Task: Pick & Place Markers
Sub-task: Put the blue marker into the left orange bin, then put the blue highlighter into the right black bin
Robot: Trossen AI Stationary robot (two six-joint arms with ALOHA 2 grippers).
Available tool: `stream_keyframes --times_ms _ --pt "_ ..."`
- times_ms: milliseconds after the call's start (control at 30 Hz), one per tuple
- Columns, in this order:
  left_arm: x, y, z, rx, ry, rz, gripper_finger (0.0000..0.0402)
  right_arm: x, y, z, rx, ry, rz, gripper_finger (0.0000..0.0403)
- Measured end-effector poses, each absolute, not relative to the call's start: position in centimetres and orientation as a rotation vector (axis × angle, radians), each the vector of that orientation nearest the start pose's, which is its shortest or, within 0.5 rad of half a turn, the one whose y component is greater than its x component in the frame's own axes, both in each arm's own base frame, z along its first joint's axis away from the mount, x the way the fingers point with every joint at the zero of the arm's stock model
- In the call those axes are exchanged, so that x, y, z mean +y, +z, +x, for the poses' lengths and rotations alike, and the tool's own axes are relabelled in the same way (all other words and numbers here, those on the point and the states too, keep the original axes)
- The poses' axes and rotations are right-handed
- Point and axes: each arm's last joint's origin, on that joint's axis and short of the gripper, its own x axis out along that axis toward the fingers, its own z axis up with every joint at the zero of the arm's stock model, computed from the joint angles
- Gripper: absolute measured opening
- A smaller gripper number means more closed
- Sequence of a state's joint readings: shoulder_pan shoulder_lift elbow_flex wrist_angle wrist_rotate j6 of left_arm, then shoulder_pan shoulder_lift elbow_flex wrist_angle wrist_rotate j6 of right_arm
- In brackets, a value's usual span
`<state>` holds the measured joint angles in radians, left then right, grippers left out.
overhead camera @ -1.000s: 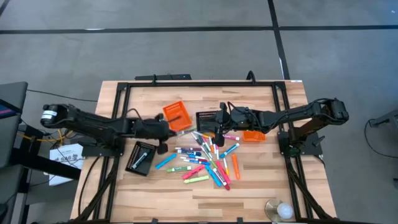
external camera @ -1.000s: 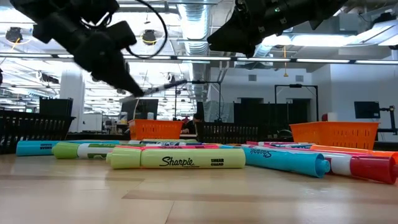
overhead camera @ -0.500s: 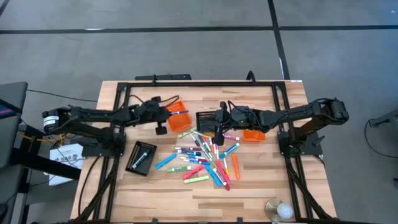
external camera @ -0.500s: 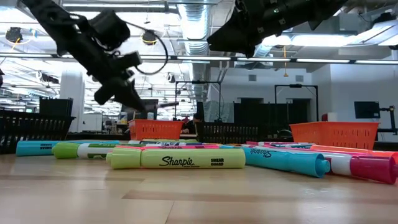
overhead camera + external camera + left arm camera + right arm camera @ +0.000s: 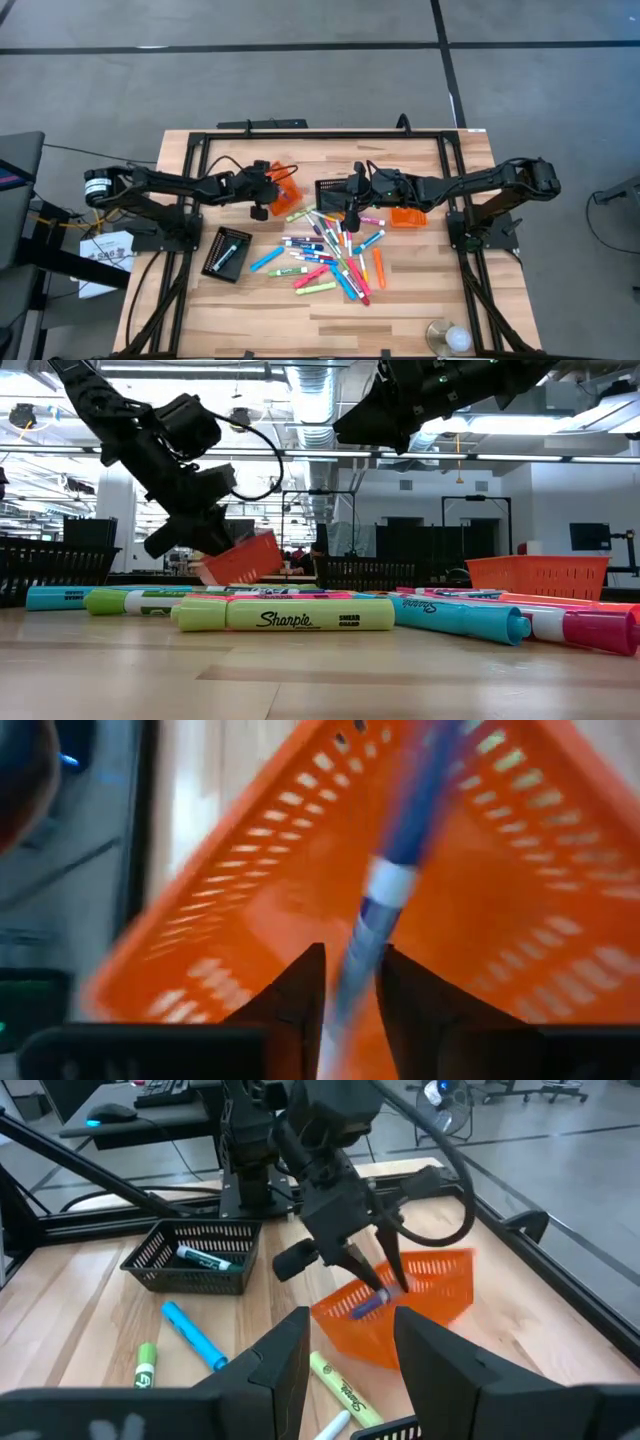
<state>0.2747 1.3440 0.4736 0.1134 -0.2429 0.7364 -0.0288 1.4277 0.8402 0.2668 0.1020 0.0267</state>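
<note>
Risk: orange basket (image 5: 281, 187) sits tilted under left gripper (image 5: 272, 189), one edge off desk (image 5: 420, 300); downward push could tip it and spill blue marker (image 5: 392, 885).
Left arm reaches in low from desk's left, jaws parted around blue marker, which pokes into basket; cannot tell whether still pinched.
Markers (image 5: 330, 260) mostly lie heaped mid-desk.
Right gripper (image 5: 350, 204) hovers above heap beside black basket (image 5: 332, 192), jaws apart, holding nothing.

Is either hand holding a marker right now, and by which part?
The left hand has a blue marker between its fingers by one end, over the orange basket. The right hand holds nothing.
</note>
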Motion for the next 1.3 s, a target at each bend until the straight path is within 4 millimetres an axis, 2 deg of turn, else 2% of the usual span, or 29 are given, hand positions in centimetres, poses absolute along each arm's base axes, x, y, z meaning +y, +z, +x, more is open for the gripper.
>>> stream_keyframes --times_ms 233,433,667,833,967,1167,1300 --pt "6.3 14.8 22.6 0.917 0.241 0.741 0.0123 -1.2 24.8 31.1 0.32 -0.133 0.015 0.0135" --pt "4.8 15.0 23.2 0.858 0.212 0.733 0.0128 -1.2 24.7 31.1 0.331 -0.133 0.014 0.0134" --pt "1.5 17.0 23.3 0.677 0.192 0.596 0.0125 -1.0 24.1 30.8 0.396 -0.129 0.02 0.0134" --pt "-0.3 19.2 22.5 0.542 0.182 0.486 0.0127 0.1 24.0 30.8 0.409 -0.08 0.052 0.0134" --pt "-0.8 20.6 21.8 0.452 0.199 0.365 0.0124 1.6 24.0 30.7 0.416 -0.031 0.052 0.0134" --pt "-0.7 21.6 21.4 0.38 0.192 0.163 0.0122 3.6 23.7 30.5 0.445 0.02 0.045 0.0135" --pt "-0.5 21.7 21.5 0.365 0.112 0.135 0.0122 3.9 22.0 31.1 0.5 -0.033 0.095 0.0136"
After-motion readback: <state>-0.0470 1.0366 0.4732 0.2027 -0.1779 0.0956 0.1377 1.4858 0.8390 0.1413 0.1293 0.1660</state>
